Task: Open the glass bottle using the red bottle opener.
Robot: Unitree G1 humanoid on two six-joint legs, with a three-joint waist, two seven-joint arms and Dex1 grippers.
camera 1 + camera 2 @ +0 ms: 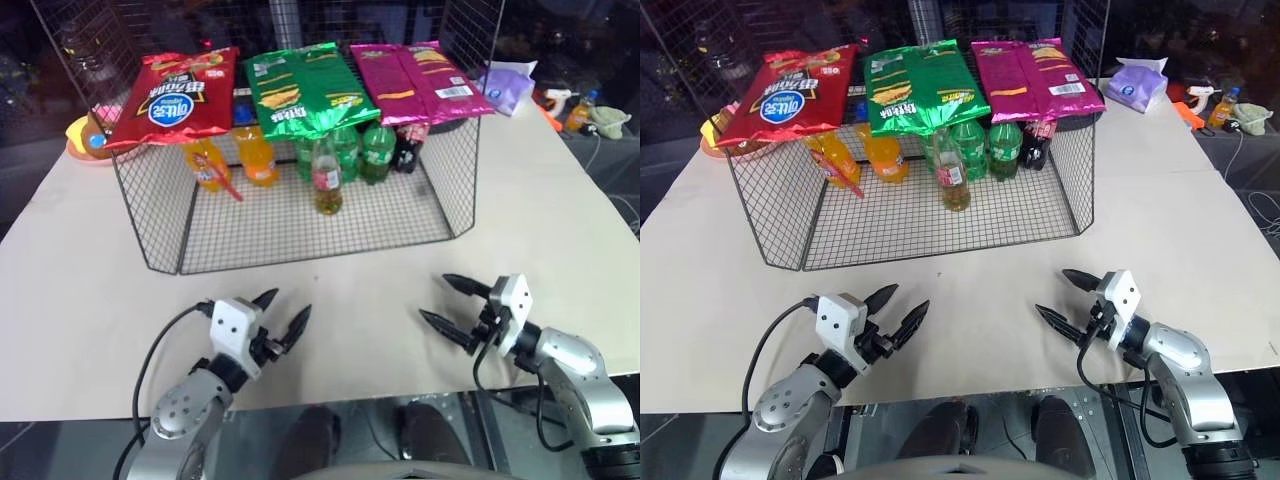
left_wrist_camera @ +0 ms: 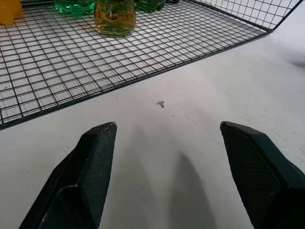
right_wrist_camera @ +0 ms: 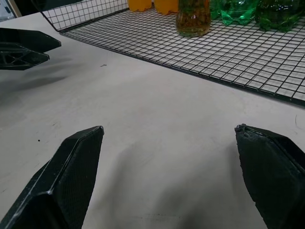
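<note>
Bare table between both grippers and wire rack: free passage up to rack's open front. Rack side walls and back mesh block entry from sides and rear. Chip bags lie across rack top, blocking access from above. Glass bottle stands forward in rack, clear in front; green soda bottles crowd just behind and beside it. Orange soda bottles off to its left, with red bottle opener hanging there.
</note>
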